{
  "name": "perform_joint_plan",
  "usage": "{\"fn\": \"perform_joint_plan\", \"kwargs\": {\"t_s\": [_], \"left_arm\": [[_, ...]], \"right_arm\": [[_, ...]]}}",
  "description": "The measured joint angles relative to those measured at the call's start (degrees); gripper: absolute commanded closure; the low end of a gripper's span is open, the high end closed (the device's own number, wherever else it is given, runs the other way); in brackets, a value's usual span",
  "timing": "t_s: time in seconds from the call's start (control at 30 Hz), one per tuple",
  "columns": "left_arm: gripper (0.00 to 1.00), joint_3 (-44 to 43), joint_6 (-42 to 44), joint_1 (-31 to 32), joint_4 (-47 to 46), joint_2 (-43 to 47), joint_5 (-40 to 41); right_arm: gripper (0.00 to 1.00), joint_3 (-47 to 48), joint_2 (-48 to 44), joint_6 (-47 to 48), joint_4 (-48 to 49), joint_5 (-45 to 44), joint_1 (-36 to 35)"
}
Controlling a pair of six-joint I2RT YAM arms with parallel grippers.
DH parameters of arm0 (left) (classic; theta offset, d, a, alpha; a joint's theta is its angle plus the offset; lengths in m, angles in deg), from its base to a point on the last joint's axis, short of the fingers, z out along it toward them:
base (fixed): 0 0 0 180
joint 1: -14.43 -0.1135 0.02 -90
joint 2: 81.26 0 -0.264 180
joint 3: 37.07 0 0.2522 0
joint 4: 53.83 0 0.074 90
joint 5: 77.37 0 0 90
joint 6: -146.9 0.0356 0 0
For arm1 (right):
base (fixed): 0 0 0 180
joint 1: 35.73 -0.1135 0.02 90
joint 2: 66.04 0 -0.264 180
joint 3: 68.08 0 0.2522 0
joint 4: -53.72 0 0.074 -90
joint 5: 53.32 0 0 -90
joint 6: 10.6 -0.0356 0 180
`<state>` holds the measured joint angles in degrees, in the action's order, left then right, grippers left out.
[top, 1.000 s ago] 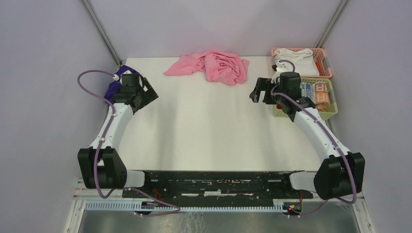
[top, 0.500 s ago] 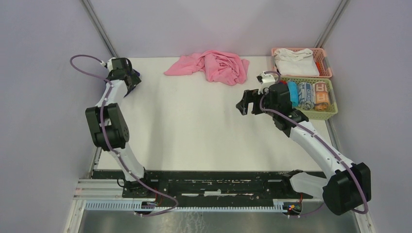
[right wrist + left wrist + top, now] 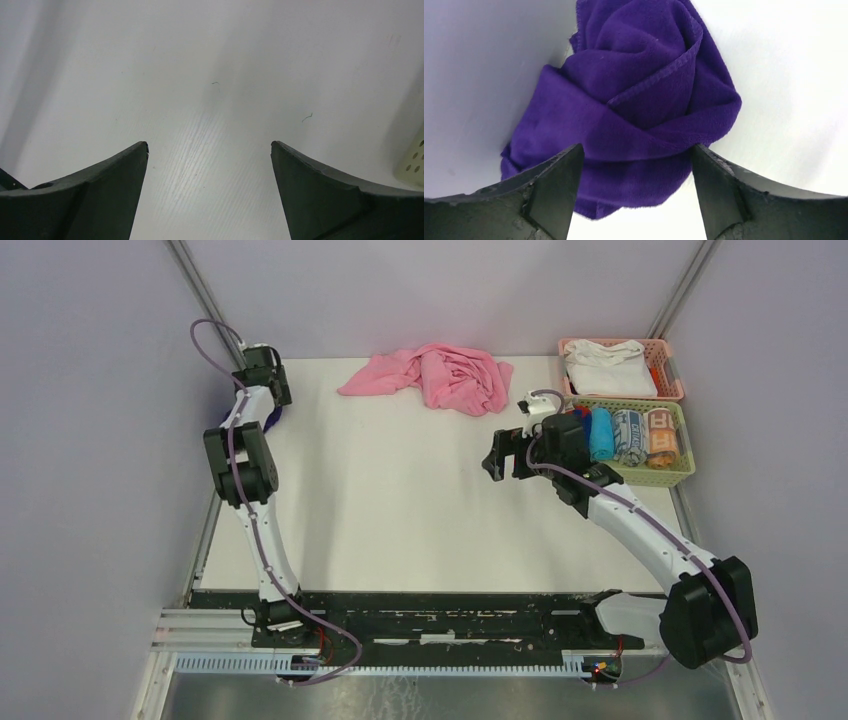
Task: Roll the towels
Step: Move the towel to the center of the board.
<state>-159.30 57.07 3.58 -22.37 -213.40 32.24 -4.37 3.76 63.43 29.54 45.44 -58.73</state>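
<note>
I work in a robotics lab cell, not a home. My left arm [image 3: 240,455] and right arm [image 3: 630,525] are bolted to a black mounting plate [image 3: 440,612] on an aluminium rail frame [image 3: 400,664]. Plain pale walls [image 3: 100,440] joined by metal corner posts [image 3: 205,300] box in a white tabletop [image 3: 420,510]. Purple cables [image 3: 214,335] loop along each arm.

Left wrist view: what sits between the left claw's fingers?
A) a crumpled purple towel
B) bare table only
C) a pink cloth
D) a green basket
A: the purple towel lies bunched up between the widely spread fingers of the left claw.
</note>
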Motion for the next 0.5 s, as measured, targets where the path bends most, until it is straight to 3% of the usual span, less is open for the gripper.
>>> {"fn": "perform_joint_plan", "kwargs": {"t_s": [0.17,0.37,0.5], "left_arm": [[0.52,-4.48,2.05,0.0,0.9,-6.1,-0.87],[0.94,-5.05,2.71,0.44,1.05,-6.82,-4.81],[0.97,-2.1,1.92,1.09,0.2,-4.92,-6.95]], "right_arm": [[0.01,0.0,1.18,0.39,-0.17,-0.02,-0.04],[0.01,0.0,1.2,0.44,-0.44,-0.04,-0.04],[0.02,0.0,1.22,0.42,-0.59,-0.04,-0.04]]}}
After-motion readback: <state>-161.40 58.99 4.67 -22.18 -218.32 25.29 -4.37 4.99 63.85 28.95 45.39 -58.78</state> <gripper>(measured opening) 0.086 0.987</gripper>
